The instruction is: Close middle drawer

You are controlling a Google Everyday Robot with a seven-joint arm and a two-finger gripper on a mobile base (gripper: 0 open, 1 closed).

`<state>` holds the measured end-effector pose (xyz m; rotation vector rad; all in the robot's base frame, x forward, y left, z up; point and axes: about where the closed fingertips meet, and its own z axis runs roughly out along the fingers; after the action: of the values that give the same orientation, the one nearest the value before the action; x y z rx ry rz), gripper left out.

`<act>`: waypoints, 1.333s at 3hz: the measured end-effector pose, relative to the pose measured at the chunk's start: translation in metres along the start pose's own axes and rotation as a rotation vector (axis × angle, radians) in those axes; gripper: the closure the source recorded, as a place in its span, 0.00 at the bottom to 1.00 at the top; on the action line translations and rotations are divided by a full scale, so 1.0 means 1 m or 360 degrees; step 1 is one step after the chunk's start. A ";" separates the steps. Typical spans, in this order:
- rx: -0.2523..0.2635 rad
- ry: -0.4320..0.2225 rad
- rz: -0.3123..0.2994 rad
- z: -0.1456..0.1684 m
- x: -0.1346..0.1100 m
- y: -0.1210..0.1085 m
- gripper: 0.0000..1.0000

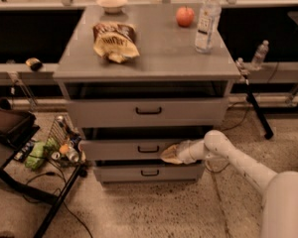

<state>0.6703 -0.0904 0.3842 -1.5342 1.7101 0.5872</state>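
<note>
The grey cabinet (pixel 149 63) has three drawer fronts. The middle drawer (pixel 124 149) has a low grey front with a small black loop handle (pixel 148 148) and stands only slightly out from the cabinet. My gripper (pixel 170 154) is at the end of the white arm (pixel 228 157) coming from the lower right. It rests against the right part of the middle drawer's front, just right of the handle. The top drawer (pixel 148 112) sticks out above it, and the bottom drawer (pixel 149 172) sits below.
On the cabinet top lie a chip bag (pixel 114 41), a small bowl (pixel 112 3), a red apple (pixel 185 16) and a water bottle (pixel 207 21). A black folding stand (pixel 39 177) with cans and a green item stands at the left. Another bottle (pixel 260 54) sits on the right ledge.
</note>
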 end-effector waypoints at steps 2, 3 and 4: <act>0.0000 0.0000 0.0000 0.000 0.000 0.001 0.73; 0.0000 0.0000 0.0000 0.000 0.000 0.001 0.50; 0.0000 0.0000 0.0000 0.000 0.000 0.001 0.21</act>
<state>0.6695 -0.0901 0.3841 -1.5343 1.7100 0.5875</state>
